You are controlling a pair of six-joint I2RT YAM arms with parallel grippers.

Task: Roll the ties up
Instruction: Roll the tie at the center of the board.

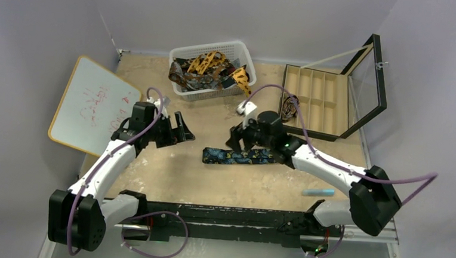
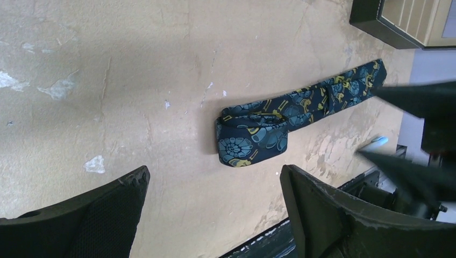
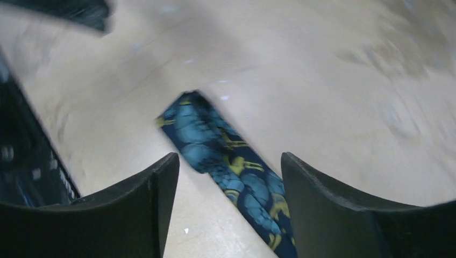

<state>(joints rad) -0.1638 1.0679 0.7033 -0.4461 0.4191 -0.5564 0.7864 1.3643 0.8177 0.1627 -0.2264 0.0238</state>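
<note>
Top external view has the navy tie (image 1: pixel 230 157), the one with the blue-gold print, lying flat on the tabletop (image 1: pixel 169 173). It's stretched left to right, roughly between my two arms. My right claw (image 1: pixel 240 146) sits right over its right-hand part, spread apart. On the right wrist cam the tie runs along the tabletop through the gap in the claw with nothing pinching it, so that one's open and holding nothing. That cam's pretty blurry tbh.

My left claw (image 1: pixel 187 128) hangs off the tie's left end, near but not touching, also spread wide with nothing in it. Left wrist cam shows the tie end nearest it doubled over on itself.

The other ties (image 1: pixel 208 68), orange-yellow and dark brown, are heaped in the white basket (image 1: pixel 210 46) at the far edge. A black compartment box (image 1: pixel 314 95), lid up, sits to its right.
</note>
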